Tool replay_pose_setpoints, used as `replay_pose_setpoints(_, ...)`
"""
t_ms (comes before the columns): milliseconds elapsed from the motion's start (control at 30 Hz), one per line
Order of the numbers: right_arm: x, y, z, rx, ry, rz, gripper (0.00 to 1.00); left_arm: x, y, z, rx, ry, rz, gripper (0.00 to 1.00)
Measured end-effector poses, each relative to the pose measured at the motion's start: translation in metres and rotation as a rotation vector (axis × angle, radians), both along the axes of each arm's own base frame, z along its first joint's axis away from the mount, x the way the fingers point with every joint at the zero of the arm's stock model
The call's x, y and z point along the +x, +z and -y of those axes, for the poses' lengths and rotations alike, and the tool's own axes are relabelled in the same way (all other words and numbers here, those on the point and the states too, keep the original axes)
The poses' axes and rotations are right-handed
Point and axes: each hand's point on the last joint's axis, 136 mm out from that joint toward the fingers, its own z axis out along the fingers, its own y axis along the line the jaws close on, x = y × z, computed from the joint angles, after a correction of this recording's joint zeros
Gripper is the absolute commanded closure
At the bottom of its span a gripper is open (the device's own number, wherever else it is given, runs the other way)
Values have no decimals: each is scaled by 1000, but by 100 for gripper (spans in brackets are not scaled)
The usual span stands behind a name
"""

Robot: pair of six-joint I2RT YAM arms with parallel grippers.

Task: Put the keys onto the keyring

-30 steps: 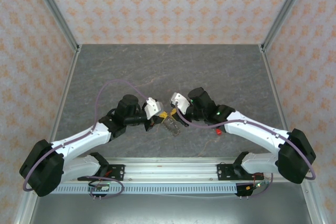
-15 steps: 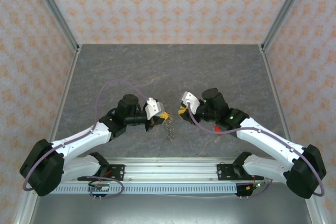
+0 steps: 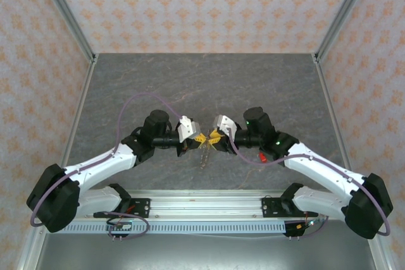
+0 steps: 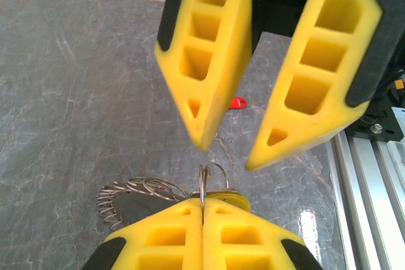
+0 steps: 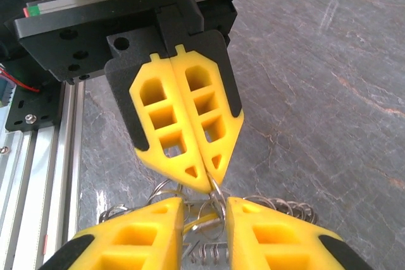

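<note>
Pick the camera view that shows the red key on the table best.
Left wrist view: the red key shows small on the table, and one edge is hidden. In the top external view it is a tiny red speck beside the right arm.

Our fixed top camera sits above and behind the arms and looks down on the whole grey table [image 3: 190,80] from well back, with the mounting rail [image 3: 209,210] along the bottom edge. Our left wrist camera sits just behind the left gripper [image 4: 202,202] and faces the right gripper [image 4: 228,155] at very close range. The right wrist camera looks back the opposite way, towards the left gripper. We see the meeting fingertips in all three views, and the wire ring [image 4: 212,178] at the left gripper's tips in both wrist views.
</note>
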Motion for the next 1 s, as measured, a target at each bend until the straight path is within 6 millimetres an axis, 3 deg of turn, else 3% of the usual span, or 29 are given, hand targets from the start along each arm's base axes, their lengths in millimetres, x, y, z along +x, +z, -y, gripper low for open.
replay_pose_setpoints(700,5,-16,-2,-35,2,5,79,-1,-1,0,5,-4,-6,100)
replay_pose_setpoints(1000,7,-18,-3,-35,2,11,97,-1,-1,0,6,-3,-7,100)
